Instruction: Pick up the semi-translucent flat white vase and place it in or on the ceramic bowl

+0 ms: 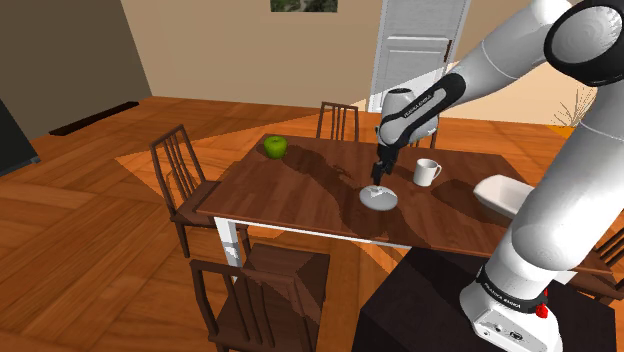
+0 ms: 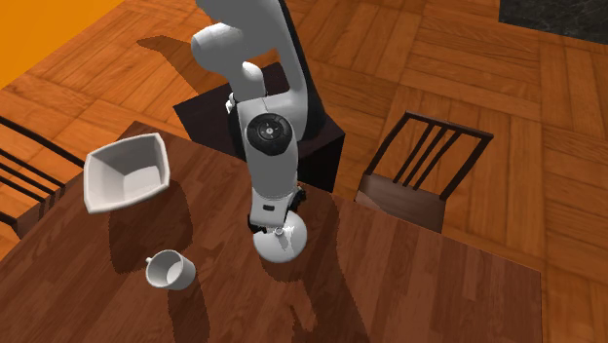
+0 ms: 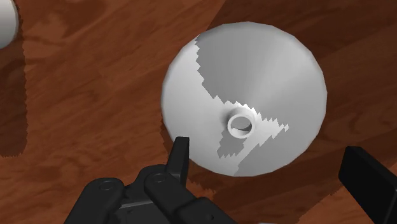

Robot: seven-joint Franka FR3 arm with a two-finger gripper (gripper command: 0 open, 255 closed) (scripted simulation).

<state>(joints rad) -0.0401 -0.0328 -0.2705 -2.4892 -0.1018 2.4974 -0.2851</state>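
Observation:
The flat white vase is a low disc with a small neck at its middle, lying on the dark wooden table. My gripper hangs straight above it, open and holding nothing. In the wrist view the vase lies just beyond the gripper, its neck between the two spread fingertips. From the second exterior view the arm covers part of the vase. The white square-rimmed bowl stands near the table edge by the stand.
A white mug stands between vase and bowl. A green apple sits at the table's far corner. Dark wooden chairs surround the table. A white door is behind.

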